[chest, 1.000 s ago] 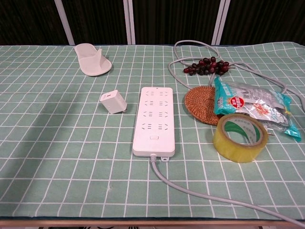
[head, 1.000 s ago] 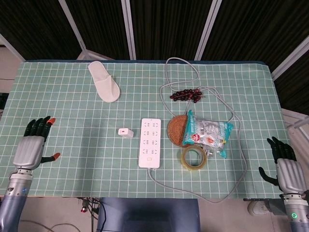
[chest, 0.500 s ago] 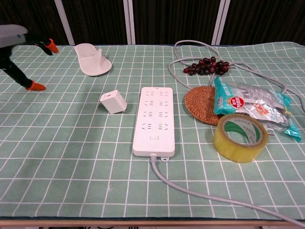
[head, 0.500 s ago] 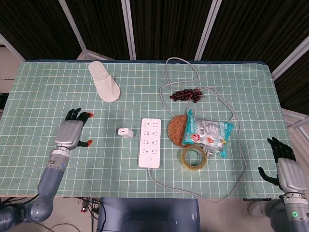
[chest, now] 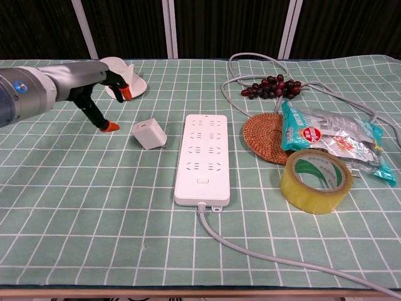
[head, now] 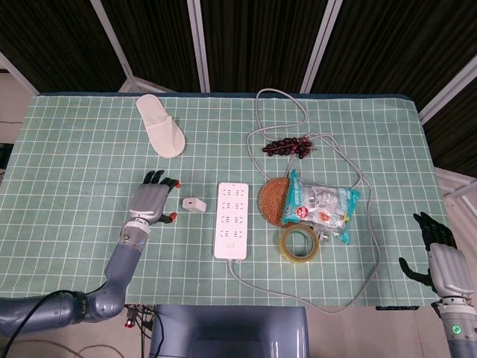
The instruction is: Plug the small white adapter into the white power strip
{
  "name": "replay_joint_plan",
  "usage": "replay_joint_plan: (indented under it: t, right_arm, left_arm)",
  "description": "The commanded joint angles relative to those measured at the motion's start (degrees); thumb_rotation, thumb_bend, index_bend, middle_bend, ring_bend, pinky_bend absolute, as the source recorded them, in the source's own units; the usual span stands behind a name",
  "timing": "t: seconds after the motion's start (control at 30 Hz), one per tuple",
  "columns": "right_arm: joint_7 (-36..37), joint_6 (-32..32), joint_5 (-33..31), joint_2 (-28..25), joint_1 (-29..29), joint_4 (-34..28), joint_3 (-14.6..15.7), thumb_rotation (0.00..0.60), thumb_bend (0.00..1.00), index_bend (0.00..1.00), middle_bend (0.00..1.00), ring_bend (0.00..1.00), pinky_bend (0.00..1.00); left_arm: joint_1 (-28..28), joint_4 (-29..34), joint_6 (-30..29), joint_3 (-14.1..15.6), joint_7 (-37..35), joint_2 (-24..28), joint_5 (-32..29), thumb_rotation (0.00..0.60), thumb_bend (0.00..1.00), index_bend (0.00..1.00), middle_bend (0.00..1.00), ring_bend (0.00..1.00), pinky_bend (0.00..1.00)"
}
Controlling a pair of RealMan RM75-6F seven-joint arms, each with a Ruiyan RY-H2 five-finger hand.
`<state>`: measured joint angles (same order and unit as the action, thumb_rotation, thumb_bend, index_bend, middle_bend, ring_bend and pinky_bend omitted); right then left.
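The small white adapter (head: 194, 203) (chest: 148, 133) lies on the green checked cloth just left of the white power strip (head: 232, 220) (chest: 204, 157), apart from it. My left hand (head: 151, 199) (chest: 104, 89) hovers a little to the left of the adapter with its fingers spread and nothing in them. At the table's right front edge my right hand (head: 441, 258) rests with its fingers apart and holds nothing; the chest view does not show it.
A woven coaster (head: 271, 200), a snack packet (head: 320, 203) and a roll of tape (head: 299, 242) lie right of the strip. Dark grapes (head: 288, 145) and the grey cable (head: 358, 179) sit behind. A white slipper (head: 160, 124) lies at the back left.
My left hand has swept from the table's left edge rightward to just beside the adapter. The right hand, the adapter and the strip have not moved.
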<state>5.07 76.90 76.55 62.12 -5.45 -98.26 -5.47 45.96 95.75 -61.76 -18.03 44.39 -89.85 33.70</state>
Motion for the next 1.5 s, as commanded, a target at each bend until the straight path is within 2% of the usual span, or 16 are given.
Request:
replay_joint_plan:
  t: [0.03,0.6,0.97,1.2,1.5]
  right_arm:
    - [0.1,-0.1,-0.1,-0.1,0.0,0.0,0.0,0.6,0.39,0.0,0.0,0.0,0.0]
    - [1.6,-1.1,-0.7,-0.5,-0.2,-0.2,-0.1,0.6,0.39,0.0,0.0,0.0,0.0]
    - [1.7,-1.3,-1.1,-0.6,-0.3,-0.6,-0.1,0.6,0.39,0.0,0.0,0.0,0.0]
    - [1.9,-1.6,-1.3,-0.7,-0.3,-0.7,-0.1,0.6,0.39,0.0,0.0,0.0,0.0]
    - [2.1,-1.4,-1.3,-0.8,-0.3,-0.9,-0.2,0.6,0.39,0.0,0.0,0.0,0.0]
  left_arm:
    - [1.2,-1.2,0.3,0.2,0.3,-1.1,-1.0,0.6,0.24,0.29,0.25,0.0,0.0]
    - [6.9,-9.2,3.2,1.1,-0.4,-6.7,-5.9,0.6,0.31,0.34,0.31,0.0,0.0]
    - [8.0,-11.5,3.6,2.0,-2.0,-7.9,-6.1,0.6,0.32,0.38,0.34,0.0,0.0]
    - [8.2,-12.9,3.8,2.3,-4.2,-9.0,-4.2,0.6,0.35,0.43,0.38,0.02,0.0]
    - [8.2,-13.6,2.4,3.1,-4.7,-9.7,-2.7,0.6,0.46,0.51,0.48,0.06,0.0]
